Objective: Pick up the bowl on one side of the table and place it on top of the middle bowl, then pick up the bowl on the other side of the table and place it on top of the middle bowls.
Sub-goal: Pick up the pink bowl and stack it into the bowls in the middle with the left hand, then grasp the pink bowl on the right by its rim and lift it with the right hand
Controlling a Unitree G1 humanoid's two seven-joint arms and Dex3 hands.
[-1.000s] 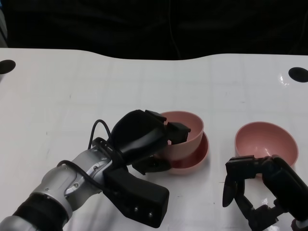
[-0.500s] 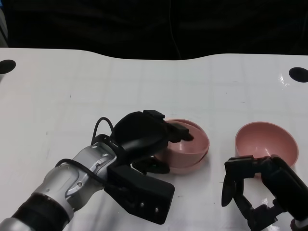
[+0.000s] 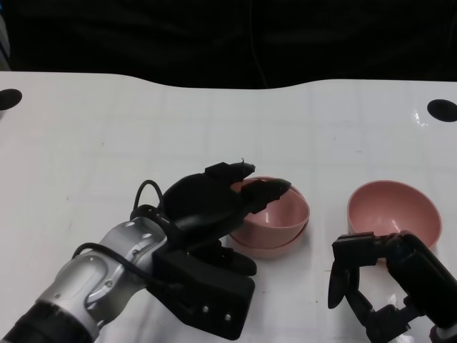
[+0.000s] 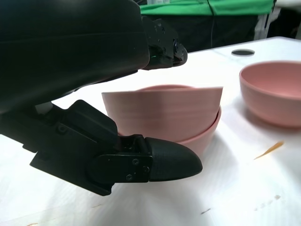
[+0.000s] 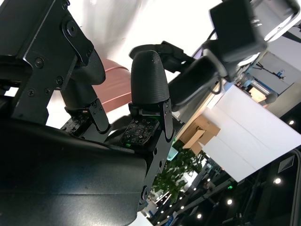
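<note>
Two pink bowls are nested at the table's middle: the upper bowl (image 3: 280,209) (image 4: 162,110) sits tilted inside the lower bowl (image 3: 275,249) (image 4: 204,136). My left hand (image 3: 211,207) (image 4: 70,56) is at their left side. Its fingers (image 4: 164,44) hover above the rim with a gap, and its thumb (image 4: 164,165) lies low beside the lower bowl. A third pink bowl (image 3: 393,207) (image 4: 273,92) stands alone at the right. My right hand (image 3: 382,282) (image 5: 94,155) waits just in front of it, fingers apart, holding nothing.
The white table (image 3: 214,121) ends at a curved far edge against a dark background. A black round hole sits at the far left corner (image 3: 10,98) and another at the far right corner (image 3: 442,109).
The tilted bowl held by my left hand came down and settled at a tilt into the middle bowl. The left hand's fingers then lifted off its rim. My right hand stayed put.
</note>
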